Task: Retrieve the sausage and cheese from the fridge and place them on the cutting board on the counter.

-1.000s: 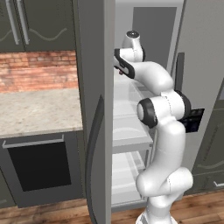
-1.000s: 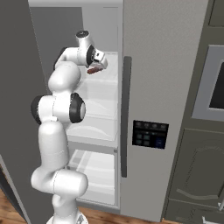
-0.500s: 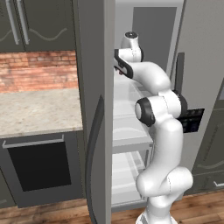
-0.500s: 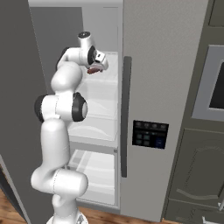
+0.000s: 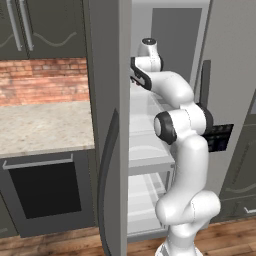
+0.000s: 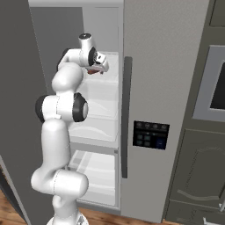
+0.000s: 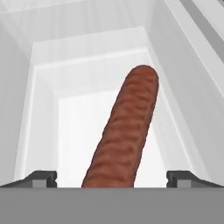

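Gripper point(image 7: 111, 181) has crept deeper onto the fridge's point(image 6: 167, 88) upper shelf over the last second, fingers spread wide either side of the sausage point(image 7: 124, 133) lying there, not yet touching. Closing on it looks like the next step.

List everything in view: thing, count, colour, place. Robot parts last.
sausage: 1, reddish-brown, on a white upper fridge shelf, between the fingertips
fridge: 1, grey, left door open, right door shut
shelves: several, pale, inside the fridge
oven: 1, black front, left of the fridge
stone top: 1, beige, above the oven
brick wall: 1, red, behind the stone top
arm: 1, white, reaching into the fridge
gripper: 1, open, around the sausage, not yet closed
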Robot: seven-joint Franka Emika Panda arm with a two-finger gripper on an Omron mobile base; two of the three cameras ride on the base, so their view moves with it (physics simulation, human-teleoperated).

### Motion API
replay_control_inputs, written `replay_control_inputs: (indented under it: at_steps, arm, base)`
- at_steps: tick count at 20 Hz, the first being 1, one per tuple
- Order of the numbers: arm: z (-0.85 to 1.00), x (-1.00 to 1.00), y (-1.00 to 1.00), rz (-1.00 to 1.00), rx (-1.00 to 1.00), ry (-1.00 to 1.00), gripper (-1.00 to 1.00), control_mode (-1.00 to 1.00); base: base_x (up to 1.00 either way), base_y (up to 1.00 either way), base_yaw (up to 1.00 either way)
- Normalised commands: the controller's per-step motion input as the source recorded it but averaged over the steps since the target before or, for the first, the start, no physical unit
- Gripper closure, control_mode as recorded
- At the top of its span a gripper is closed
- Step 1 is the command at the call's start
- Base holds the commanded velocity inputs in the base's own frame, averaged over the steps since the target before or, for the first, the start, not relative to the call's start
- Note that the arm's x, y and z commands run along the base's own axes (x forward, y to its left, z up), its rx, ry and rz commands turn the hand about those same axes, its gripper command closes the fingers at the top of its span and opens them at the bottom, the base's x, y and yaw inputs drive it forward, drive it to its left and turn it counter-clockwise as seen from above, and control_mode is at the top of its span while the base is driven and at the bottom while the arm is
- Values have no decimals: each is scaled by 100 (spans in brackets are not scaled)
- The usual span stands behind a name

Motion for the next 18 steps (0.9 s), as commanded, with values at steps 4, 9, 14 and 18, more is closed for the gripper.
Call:
replay_control_inputs:
  at_steps: [4, 9, 14, 18]
  arm:
    - [-31, -2, 0, 0, 0, 5, 100, -100]
    - [-30, -2, 0, 0, 0, 6, 100, -100]
    - [-19, -39, -1, 0, 0, 1, 100, -100]
    - [-7, -82, -2, 0, 0, 0, 100, -100]
  base:
    - [0, 0, 0]
    - [0, 0, 0]
    - [0, 0, 0]
    - [0, 0, 0]
